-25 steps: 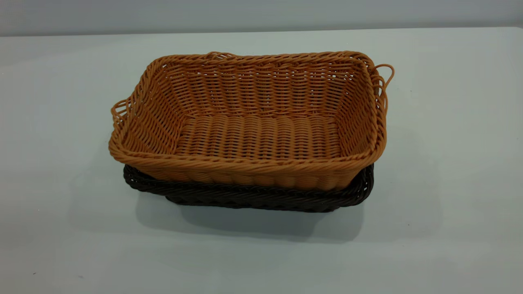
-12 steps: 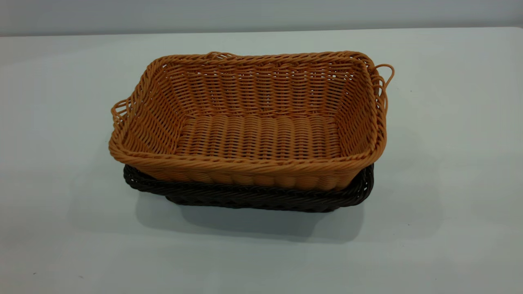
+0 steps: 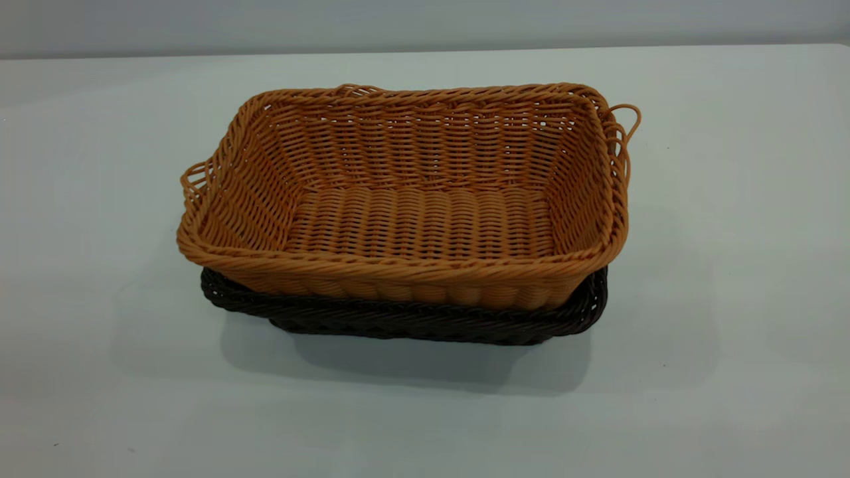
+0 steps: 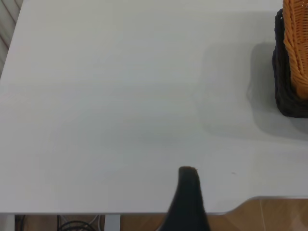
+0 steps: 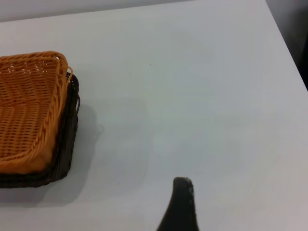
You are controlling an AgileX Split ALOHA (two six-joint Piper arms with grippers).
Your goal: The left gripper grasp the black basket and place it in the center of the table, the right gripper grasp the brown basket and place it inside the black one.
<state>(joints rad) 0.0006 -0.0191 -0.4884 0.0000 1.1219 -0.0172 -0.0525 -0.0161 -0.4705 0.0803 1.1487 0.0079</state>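
The brown basket (image 3: 425, 219) sits nested inside the black basket (image 3: 412, 322) in the middle of the table (image 3: 730, 199). Only the black basket's rim and lower front wall show beneath it. Neither gripper appears in the exterior view. In the left wrist view only one black finger (image 4: 186, 192) of my left gripper shows, well away from the black basket (image 4: 288, 96) and the brown basket (image 4: 296, 48). In the right wrist view one finger (image 5: 180, 207) of my right gripper shows, apart from the brown basket (image 5: 24, 110) and the black basket (image 5: 67, 139). Both grippers hold nothing.
The stacked baskets cast a shadow on the table in front of them. The left wrist view shows the table's near edge with a cut-in corner and the wooden floor (image 4: 274, 216) below. The table's far edge meets a grey wall (image 3: 425, 23).
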